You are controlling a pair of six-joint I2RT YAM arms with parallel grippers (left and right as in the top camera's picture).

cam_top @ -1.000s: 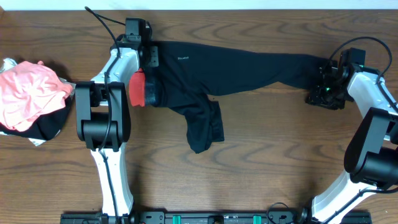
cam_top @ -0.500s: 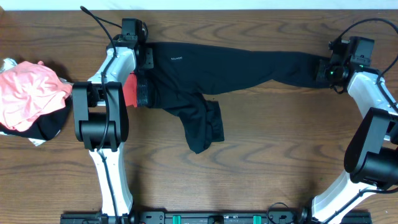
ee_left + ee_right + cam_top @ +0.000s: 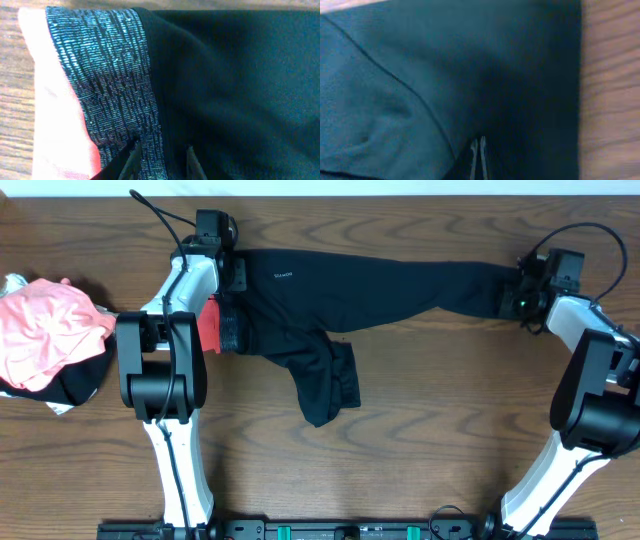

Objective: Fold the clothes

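The clothes are black leggings lying across the far half of the table. One leg is stretched out to the right, and the other leg is bent down toward the middle. At the left end, the grey waistband shows its coral-red edge. My left gripper sits at the waistband. In the left wrist view, my left gripper has its jaws narrowly apart, with waistband fabric pinched between them. My right gripper is at the end of the stretched leg. There my right gripper is shut, its tips pressed together on black fabric.
A crumpled pink garment lies on a dark piece at the table's left edge. Bare wooden table fills the near half. The far edge of the table runs just behind both wrists.
My right gripper has moved forward from beside the leg end onto it, and has shut. My left gripper pulled the waistband slightly left, then stayed still.
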